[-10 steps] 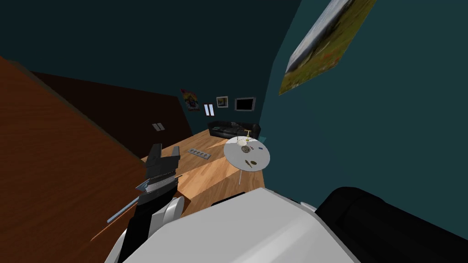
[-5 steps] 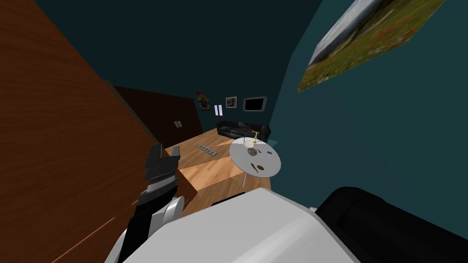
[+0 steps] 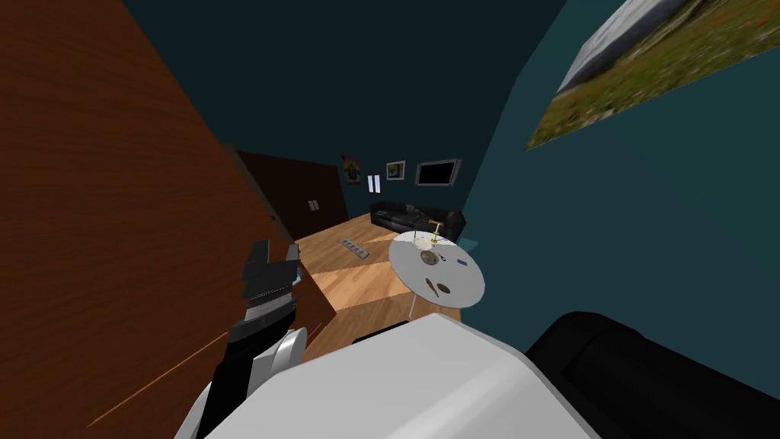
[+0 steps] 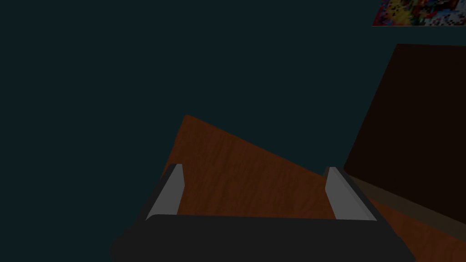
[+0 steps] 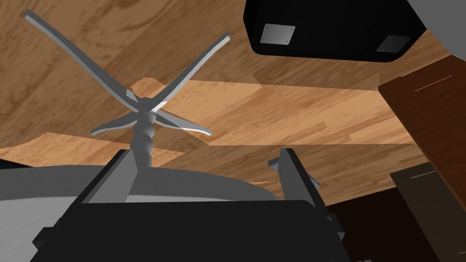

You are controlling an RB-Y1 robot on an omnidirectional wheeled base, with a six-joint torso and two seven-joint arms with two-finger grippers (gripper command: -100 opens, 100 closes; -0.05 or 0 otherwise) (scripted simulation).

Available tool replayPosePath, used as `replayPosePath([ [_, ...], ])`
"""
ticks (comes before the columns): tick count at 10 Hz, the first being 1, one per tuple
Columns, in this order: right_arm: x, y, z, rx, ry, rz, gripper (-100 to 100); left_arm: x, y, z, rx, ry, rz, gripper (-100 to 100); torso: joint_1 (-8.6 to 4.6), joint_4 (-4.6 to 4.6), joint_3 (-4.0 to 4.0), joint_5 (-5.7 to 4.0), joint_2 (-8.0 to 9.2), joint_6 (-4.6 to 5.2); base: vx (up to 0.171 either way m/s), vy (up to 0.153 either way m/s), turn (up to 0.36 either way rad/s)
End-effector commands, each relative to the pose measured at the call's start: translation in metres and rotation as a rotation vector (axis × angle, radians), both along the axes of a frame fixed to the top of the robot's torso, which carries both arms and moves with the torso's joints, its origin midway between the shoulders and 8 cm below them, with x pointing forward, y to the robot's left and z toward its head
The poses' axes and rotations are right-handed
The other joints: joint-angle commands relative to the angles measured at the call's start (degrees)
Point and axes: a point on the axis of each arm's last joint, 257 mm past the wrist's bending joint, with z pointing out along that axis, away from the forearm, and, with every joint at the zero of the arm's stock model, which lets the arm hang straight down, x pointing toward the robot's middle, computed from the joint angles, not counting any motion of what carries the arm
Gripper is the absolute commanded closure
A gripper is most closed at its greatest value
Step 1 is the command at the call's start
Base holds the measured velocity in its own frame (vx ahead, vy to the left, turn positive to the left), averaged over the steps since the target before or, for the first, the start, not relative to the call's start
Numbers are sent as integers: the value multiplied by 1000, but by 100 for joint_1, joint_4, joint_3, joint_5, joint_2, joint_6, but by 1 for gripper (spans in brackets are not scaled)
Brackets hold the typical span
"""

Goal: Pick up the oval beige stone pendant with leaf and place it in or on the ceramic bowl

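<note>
Ahead, in the head view, a brownish oval, seemingly the pendant [image 3: 443,289], lay near the round surface's [image 3: 457,278] near edge. In the left wrist view, the left jaws stood wide open, empty, facing a wood panel [image 4: 236,182]. In the right wrist view, the right jaws gaped empty toward the surface's cross-footed leg [image 5: 143,123].

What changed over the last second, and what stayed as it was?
Only I moved: my base advanced and turned, so the white table looks nearer and the brown wooden panel takes more of the head view. Nothing was grasped or released. The left gripper and right gripper are open and empty; the table's small things lie unchanged.
</note>
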Motion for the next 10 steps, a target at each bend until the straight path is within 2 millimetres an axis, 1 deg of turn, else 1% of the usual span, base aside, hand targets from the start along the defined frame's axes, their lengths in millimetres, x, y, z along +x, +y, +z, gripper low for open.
replayPosePath([
  [1, -5, -8, -3, -19, 16, 17, -100, 0, 0, 0, 0, 0, 0, 0, 0, 0, 0, 0, 0, 0, 38, -23, 258],
  [2, -12, -15, -3, -31, 29, 9, -100, 0, 0, 0, 0, 0, 0, 0, -2, -1, -2, -2, -2, 6, 17, -14, -5],
  [3, -25, -28, -4, -63, 65, 43, -100, 0, 0, 0, 0, 0, 0, 0, 1, -1, 2, -1, 5, 11, 28, -15, 308],
  [4, -31, -34, -4, -74, 77, 35, -100, 0, 0, 0, 0, 0, 0, 0, -1, 0, 0, 0, 1, 1, 35, -25, 250],
  [5, -46, -47, -3, -106, 115, 65, -100, 0, 0, 0, 0, 0, 0, 0, -2, -1, -1, -2, -1, 8, 54, -24, 435],
  [6, -49, -50, -3, -112, 121, 61, -100, 0, 0, 0, 0, 0, 0, 0, -4, -2, -5, -1, -9, -1, 52, -33, 200],
  [7, -57, -57, -3, -131, 146, 94, -100, 0, 0, 0, 0, 0, 0, 0, -5, -3, -6, -2, -8, 10, 52, -28, 346],
  [9, -89, -85, 1, -191, 227, 130, -100, 0, 0, 0, 0, 0, 0, 0, -10, -4, -11, -3, -19, 2, 95, -56, 428],
  [10, -95, -91, 3, -203, 240, 122, -100, 0, 0, 0, 0, 0, 0, 0, -16, -7, -19, -4, -32, 4, 85, -47, 248],
])
